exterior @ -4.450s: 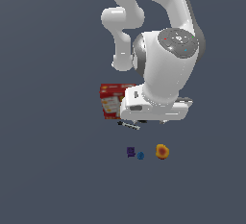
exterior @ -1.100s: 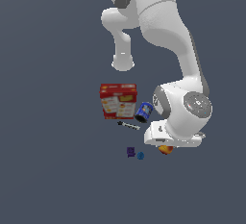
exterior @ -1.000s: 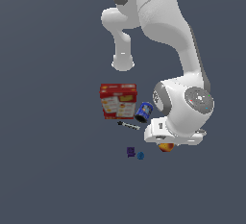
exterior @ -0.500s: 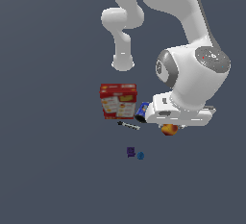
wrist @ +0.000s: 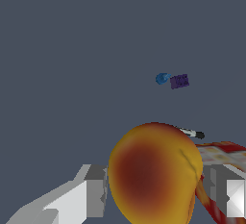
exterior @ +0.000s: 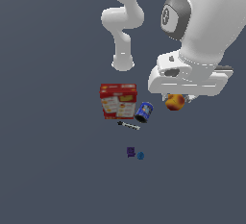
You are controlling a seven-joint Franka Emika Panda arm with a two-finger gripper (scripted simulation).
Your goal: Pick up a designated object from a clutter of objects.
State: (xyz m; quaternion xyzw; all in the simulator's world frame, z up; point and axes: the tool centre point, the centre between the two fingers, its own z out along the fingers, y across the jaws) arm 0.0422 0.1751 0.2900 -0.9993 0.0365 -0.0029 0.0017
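The designated object, a round orange-yellow fruit with a red blush (exterior: 175, 102), hangs in the air under the arm's white hand, well above the floor. My gripper (exterior: 176, 101) is shut on it. In the wrist view the fruit (wrist: 153, 172) fills the near field between the two grey fingers (wrist: 94, 189). The rest of the clutter lies below on the floor: red cracker box (exterior: 118, 101), blue can (exterior: 143, 112), thin marker (exterior: 129, 125), tiny purple block (exterior: 130, 151) and tiny blue ball (exterior: 140, 155).
The arm's white base column (exterior: 123, 60) stands behind the cracker box. In the wrist view the blue ball (wrist: 162, 78) and purple block (wrist: 179, 80) lie side by side, with the marker (wrist: 192, 133) and the box's edge (wrist: 222, 153) nearer.
The gripper has risen with the fruit, from floor level beside the purple block and blue ball to well above the floor. The other objects have stayed in place.
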